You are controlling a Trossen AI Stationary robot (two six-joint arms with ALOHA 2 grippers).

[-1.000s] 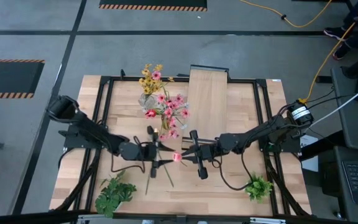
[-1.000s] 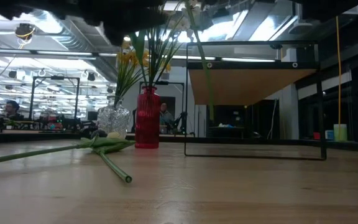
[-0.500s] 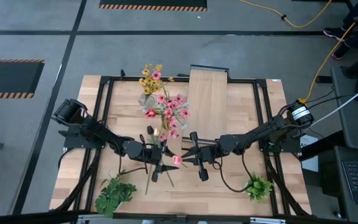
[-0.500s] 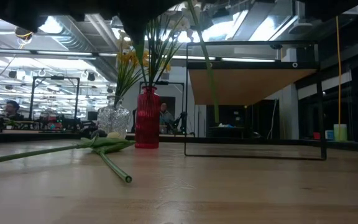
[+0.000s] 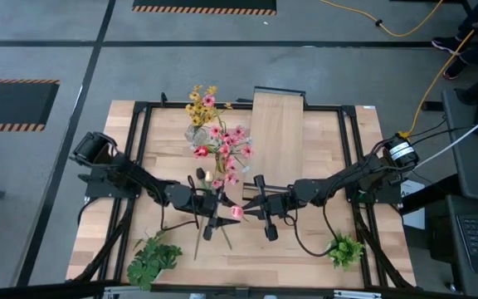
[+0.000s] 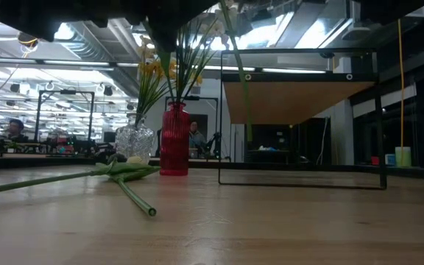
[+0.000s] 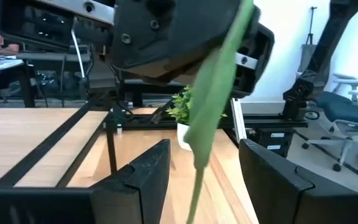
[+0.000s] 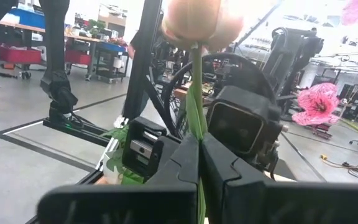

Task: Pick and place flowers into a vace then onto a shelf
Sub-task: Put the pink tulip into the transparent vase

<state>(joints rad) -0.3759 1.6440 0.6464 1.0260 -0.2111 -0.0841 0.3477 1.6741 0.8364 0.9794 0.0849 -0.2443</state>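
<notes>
A pink tulip [image 5: 237, 213] stands upright in mid-air over the table's middle, with my right gripper [image 8: 200, 142] shut on it. Its green stem [image 6: 243, 96] hangs down, clear of the wood. My left gripper [image 7: 204, 180] is open just left of the tulip. Its fingers stand on either side of the hanging green leaf [image 7: 213, 106] without touching it. The clear vace [image 5: 194, 133] holds yellow flowers at the far middle of the table. The shelf [image 5: 276, 133] stands to its right. My right gripper pinches the tulip's stem [image 8: 196, 115] a little below the bud, between its two shut fingers. The fingers come level from the table's right and lie across the stem. The flower stays upright, bud above the fingers, stem hanging below, lifted clear.
A red cylinder [image 6: 174, 140] with pink blossoms [image 5: 226, 149] stands beside the vace. Loose green stems [image 5: 199, 241] lie on the table under the grippers. Leafy bunches sit at the near left [image 5: 152, 259] and near right [image 5: 344, 249]. A dark frame [image 5: 139, 141] borders the tabletop.
My left gripper has gone toward the table's right, closer to the tulip, and has turned a little, staying open. My right gripper and the tulip have kept still.
</notes>
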